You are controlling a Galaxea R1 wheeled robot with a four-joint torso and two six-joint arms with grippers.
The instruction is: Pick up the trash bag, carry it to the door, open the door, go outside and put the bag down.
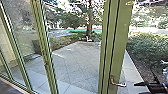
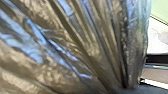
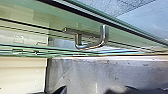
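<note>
The trash bag (image 2: 82, 47) is found close to the left wrist camera; its shiny, brownish film is gathered into long pleats. What it is supported by cannot be told, nor can the state of the left gripper. The right gripper (image 1: 144, 78) is noted beside the door handle (image 1: 118, 84), apart from it, with its fingers (image 3: 61, 90) spread wide and nothing held between them. The handle (a bent metal bar, seen larger from the right wrist) is mounted low on the green door frame (image 1: 115, 45), towards its right edge. To the left, glass panels (image 1: 23, 37) are set in green uprights (image 1: 42, 42). Outside, square-jointed paving (image 1: 75, 61) is seen. Its right edge is bordered by soil and bushes (image 1: 147, 46); beyond its far edge, a tree trunk (image 1: 89, 22) is observed.
</note>
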